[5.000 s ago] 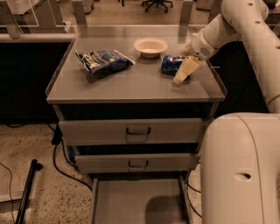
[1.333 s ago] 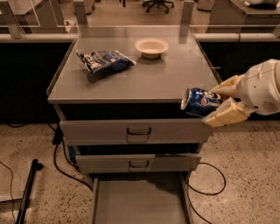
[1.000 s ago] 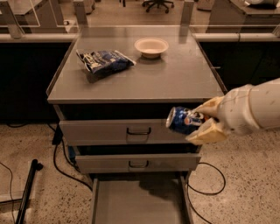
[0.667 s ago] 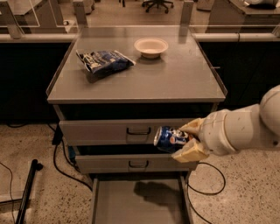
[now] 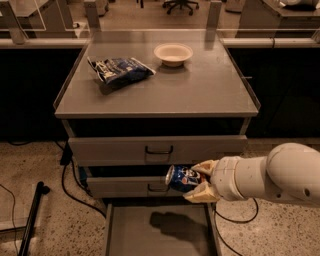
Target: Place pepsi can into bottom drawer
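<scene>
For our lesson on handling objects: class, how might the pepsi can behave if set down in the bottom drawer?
The gripper, above the open bottom drawer, holds the pepsi can sideways; released so, it would likely roll on that flat floor. Being small thin metal, it is probably light and easily dented.

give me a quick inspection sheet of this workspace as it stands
surface: grey cabinet top, two items on it
job's things: pepsi can held sideways over the open bottom drawer, not yet inside
clutter: chip bag and bowl on the cabinet top
grippers: gripper shut on the pepsi can, level with the middle drawer
cables: black cable on the floor, left of the cabinet
surroundings: office chair behind, black pole lower left
</scene>
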Available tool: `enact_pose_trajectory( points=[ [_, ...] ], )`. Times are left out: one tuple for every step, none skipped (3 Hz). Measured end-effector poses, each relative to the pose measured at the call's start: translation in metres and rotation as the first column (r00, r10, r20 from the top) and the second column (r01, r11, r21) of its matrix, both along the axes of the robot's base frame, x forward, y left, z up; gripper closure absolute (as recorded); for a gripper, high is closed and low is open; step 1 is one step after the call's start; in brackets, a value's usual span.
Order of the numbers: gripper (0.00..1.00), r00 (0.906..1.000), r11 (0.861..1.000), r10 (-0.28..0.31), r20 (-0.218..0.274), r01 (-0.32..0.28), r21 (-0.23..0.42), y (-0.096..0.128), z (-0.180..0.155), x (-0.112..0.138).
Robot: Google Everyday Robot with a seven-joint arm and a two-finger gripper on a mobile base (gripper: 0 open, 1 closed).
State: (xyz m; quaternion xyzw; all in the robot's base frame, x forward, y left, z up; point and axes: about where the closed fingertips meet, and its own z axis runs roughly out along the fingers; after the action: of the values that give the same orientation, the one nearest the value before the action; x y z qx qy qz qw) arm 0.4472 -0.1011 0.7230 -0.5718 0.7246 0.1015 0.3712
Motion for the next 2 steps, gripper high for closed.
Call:
enact_pose_trajectory(
  points=[
    [1.0, 0.9996, 0.999, 0.003, -0.027, -0.002, 0.035, -0.0059, -0.0461, 0.0084],
    [1.0, 0.9996, 0.999, 0.003, -0.027, -0.002, 0.035, -0.0058, -0.0461, 0.0084]
  ],
)
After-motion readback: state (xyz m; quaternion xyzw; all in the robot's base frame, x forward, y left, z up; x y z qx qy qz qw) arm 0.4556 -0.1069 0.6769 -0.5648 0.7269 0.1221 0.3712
